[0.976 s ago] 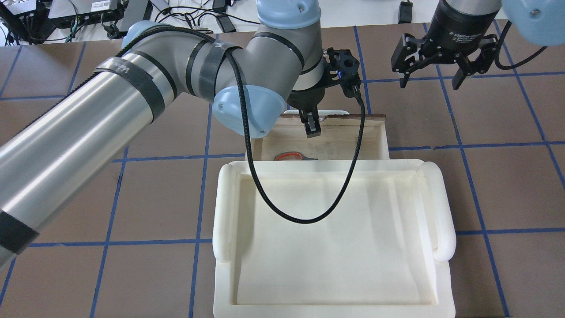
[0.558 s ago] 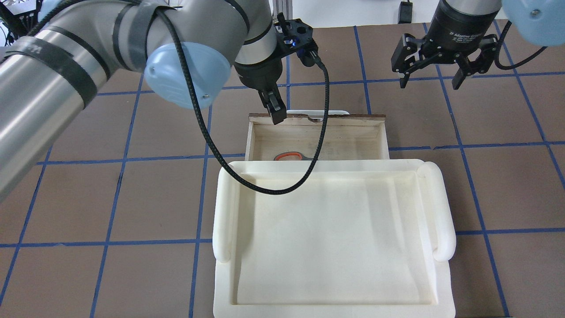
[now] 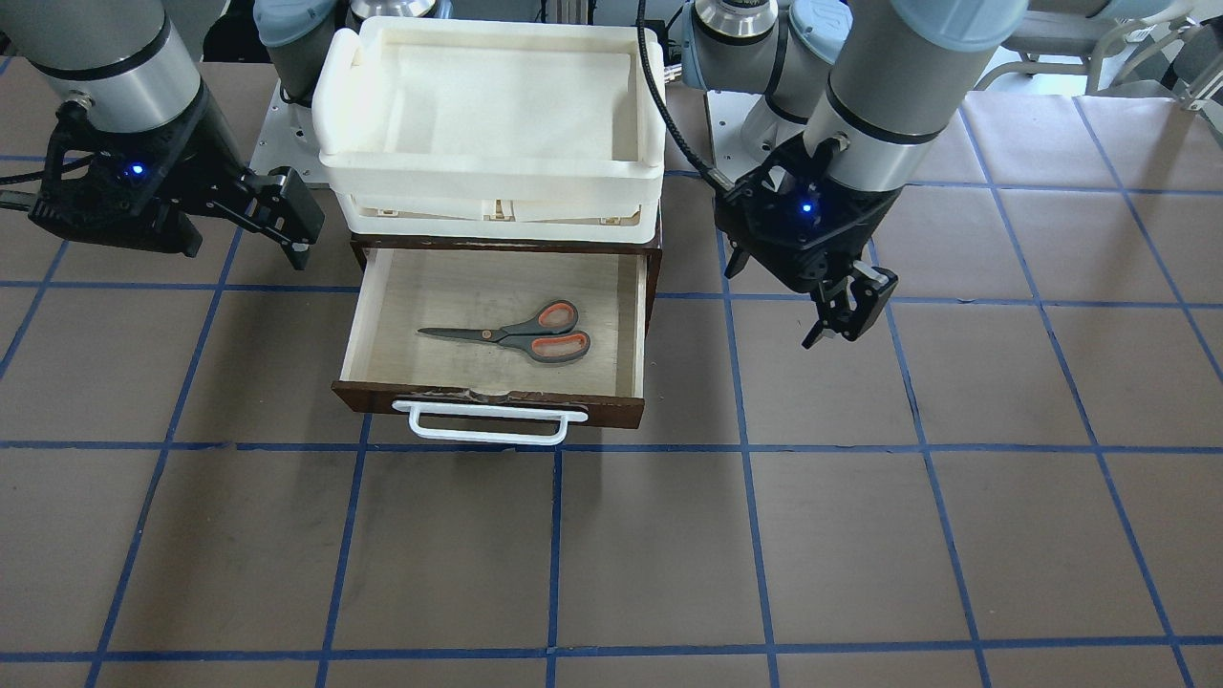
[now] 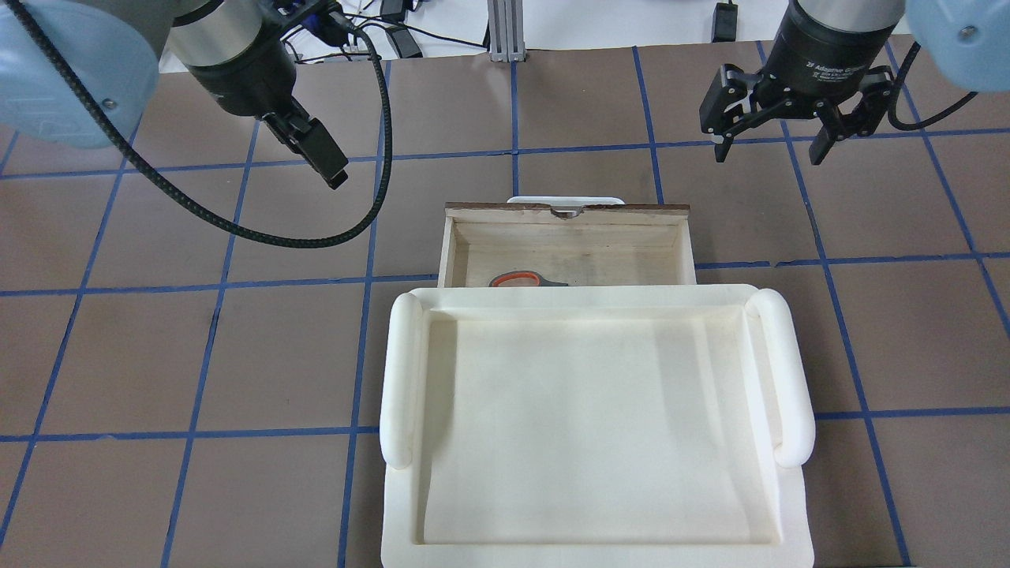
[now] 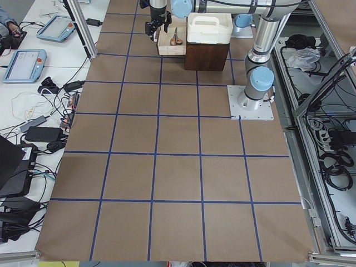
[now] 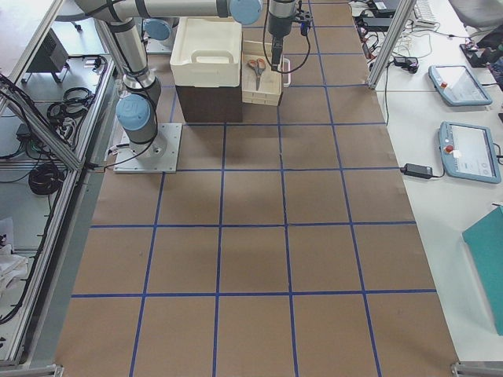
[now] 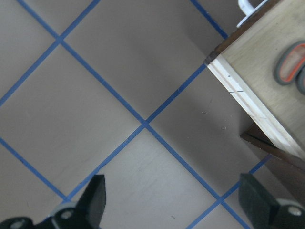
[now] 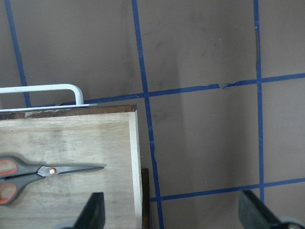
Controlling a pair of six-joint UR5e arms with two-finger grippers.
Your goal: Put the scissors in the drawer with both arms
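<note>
The closest thing to the front camera is just bare brown surface [image 3: 611,554] with blue tape lines. Past that comes the white bar handle [image 3: 487,427] on the front of the drawer [image 3: 355,325]. The drawer stands open, sticking out toward the operators' side from under the tray [image 3: 487,177], so the pale plywood floor is in plain sight. The scissors [image 3: 521,336] are lying flat on that floor, about mid-drawer. The blades are closed and point toward the robot's right, and the orange-lined loops sit toward its left. They're touching neither hand. The left hand [image 4: 330,167] hangs over the surface off the drawer's left side, clearly apart from it. Its wrist camera shows the two fingers [image 7: 95,195] spread wide, with taped surface and one drawer corner between them. The right hand [image 4: 769,146] is off the other side, also above the surface and clear of the drawer. Its fingers [image 8: 93,210] are spread wide too, and its wrist camera looks down on the scissor tips and the drawer's right wall. Behind the drawer, the cream tray sits on top of the dark cabinet [image 5: 207,55] the drawer slides out of. The arm bases are furthest back.
</note>
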